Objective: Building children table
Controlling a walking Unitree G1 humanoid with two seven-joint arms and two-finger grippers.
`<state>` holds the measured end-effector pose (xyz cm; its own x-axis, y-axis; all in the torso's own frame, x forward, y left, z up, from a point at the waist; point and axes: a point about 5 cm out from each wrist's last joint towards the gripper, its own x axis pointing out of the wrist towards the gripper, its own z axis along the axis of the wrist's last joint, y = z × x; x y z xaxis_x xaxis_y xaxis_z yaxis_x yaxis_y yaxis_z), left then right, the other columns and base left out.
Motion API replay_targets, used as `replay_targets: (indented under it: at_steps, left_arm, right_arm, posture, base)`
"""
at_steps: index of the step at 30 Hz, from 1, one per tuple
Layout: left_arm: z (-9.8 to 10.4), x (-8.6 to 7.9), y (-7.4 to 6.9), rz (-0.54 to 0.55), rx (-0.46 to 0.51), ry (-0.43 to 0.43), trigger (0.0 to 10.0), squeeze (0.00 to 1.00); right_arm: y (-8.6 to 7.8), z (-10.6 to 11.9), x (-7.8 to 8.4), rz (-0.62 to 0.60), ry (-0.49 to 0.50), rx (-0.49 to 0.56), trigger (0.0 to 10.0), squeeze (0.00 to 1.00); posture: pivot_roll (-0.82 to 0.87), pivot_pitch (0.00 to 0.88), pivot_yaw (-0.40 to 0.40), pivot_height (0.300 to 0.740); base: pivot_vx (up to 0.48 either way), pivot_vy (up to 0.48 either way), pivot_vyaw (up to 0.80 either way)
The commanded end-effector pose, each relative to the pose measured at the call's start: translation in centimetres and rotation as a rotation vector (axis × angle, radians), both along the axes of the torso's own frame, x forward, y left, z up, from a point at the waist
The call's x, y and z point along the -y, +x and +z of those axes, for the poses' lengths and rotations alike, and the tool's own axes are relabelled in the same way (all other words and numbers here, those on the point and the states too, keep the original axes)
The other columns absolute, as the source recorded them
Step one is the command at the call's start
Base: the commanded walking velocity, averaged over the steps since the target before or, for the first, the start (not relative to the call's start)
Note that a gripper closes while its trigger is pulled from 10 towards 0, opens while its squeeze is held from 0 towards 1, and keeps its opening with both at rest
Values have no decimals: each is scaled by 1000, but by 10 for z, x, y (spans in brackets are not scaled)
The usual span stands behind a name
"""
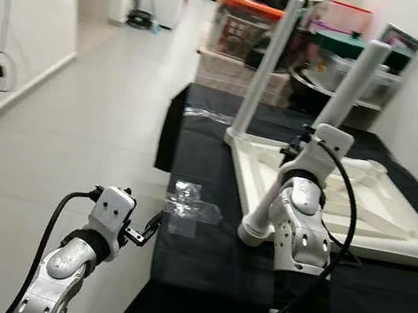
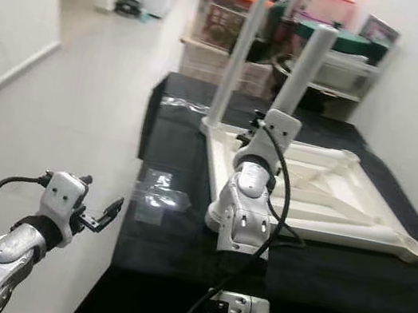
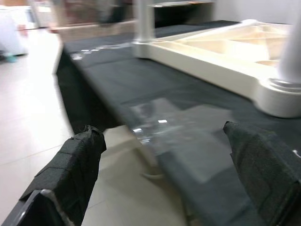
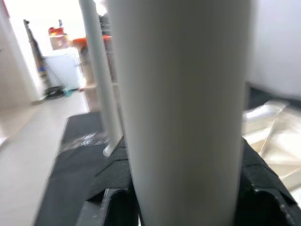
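- Upturned white table frame [image 1: 393, 213] flat on the black-covered worktop [image 1: 199, 260], two legs fitted: far corner leg [image 1: 268, 61] upright, near leg [image 1: 349, 88] slanting up from the near corner socket [image 1: 254, 231].
- Right gripper [image 4: 183, 188] clamped round near leg, pads [image 4: 261, 181] on either side of the tube per wrist view.
- Judged: rigid, light moulded plastic, smooth round tube; slip or twist in the pads likely. Best hold low on the leg, near the socket, for less leverage.
- Left gripper [image 3: 164, 155] fingers spread wide, holding nothing, off the worktop's left edge, aimed at clear tape.
- Bag thin, floppy, slippery.
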<state>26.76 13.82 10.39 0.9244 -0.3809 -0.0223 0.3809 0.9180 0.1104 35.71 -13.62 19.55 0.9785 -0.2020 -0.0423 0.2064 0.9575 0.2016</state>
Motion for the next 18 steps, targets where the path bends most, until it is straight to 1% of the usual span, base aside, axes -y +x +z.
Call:
replay_targets:
  at_steps: [1,2,3,4,5,6,7,8,9,10,11,12,13,14,15,16,18]
  left_arm:
    - [0,6,1,-22,-1,-7,10000,0]
    - [1,6,1,-21,0,-10,10000,0]
    - [1,6,1,-20,1,-13,10000,0]
    - [1,6,1,-19,1,-14,10000,0]
    - [0,6,1,-18,0,-15,10000,0]
    - [0,6,1,-18,0,-15,10000,0]
    - [0,6,1,-18,-1,-15,10000,0]
    - [0,6,1,-18,-1,-15,10000,0]
    - [0,6,1,-19,-3,-15,10000,0]
    - [-1,6,1,-21,-4,-14,10000,0]
    - [0,7,1,-26,-3,-11,10000,0]
    - [0,7,1,-26,-3,-11,10000,0]
    - [2,6,2,-21,3,-10,10000,0]
    - [2,6,2,-21,3,-10,10000,0]
    - [2,4,2,-16,4,-10,10000,0]
    - [1,4,1,-14,3,-9,10000,0]
    - [1,4,1,-14,3,-9,10000,0]
  right_arm:
    - [0,-35,1,55,47,-130,10000,1000]
    - [9,-23,3,119,49,-90,10000,1000]
    - [19,-8,6,217,40,-52,10000,843]
    - [25,1,7,282,37,-37,10000,843]
    - [27,15,6,419,34,20,10000,0]
    - [27,15,6,419,34,20,10000,0]
    - [27,24,5,505,28,59,10000,0]
    - [27,24,5,505,28,59,10000,0]
    - [26,29,6,638,-29,109,10000,0]
    - [25,29,9,719,-94,124,10000,0]
    - [27,25,15,741,-142,100,10000,0]
    - [27,25,15,741,-142,100,10000,0]
    - [28,19,14,804,-149,69,1216,0]
    - [28,19,14,804,-149,69,1216,0]
    - [26,16,11,839,-145,56,0,0]
    - [26,9,8,836,-156,23,0,0]
    - [26,9,8,836,-156,23,0,0]
  posture:
    - [69,0,-95,740]
    - [69,0,-95,740]
    - [70,0,-98,740]
    - [70,0,-98,740]
    - [67,0,-96,740]
    - [67,0,-96,740]
    - [66,0,-95,740]
    - [66,0,-95,740]
    - [65,0,-93,740]
    - [61,0,-89,740]
    - [70,0,-95,740]
    - [70,0,-95,740]
    - [81,0,-106,740]
    - [81,0,-106,740]
    - [81,0,-106,740]
    - [81,0,-106,740]
    - [81,0,-106,740]
  base:
    - [0,0,0]
    - [0,0,0]
    - [0,0,0]
    - [0,0,0]
    - [0,0,0]
    - [0,0,0]
    - [0,0,0]
    - [0,0,0]
    - [0,0,0]
    - [0,0,0]
    - [0,0,0]
    - [0,0,0]
    - [0,0,0]
    - [0,0,0]
    - [0,0,0]
    - [0,0,0]
    - [0,0,0]
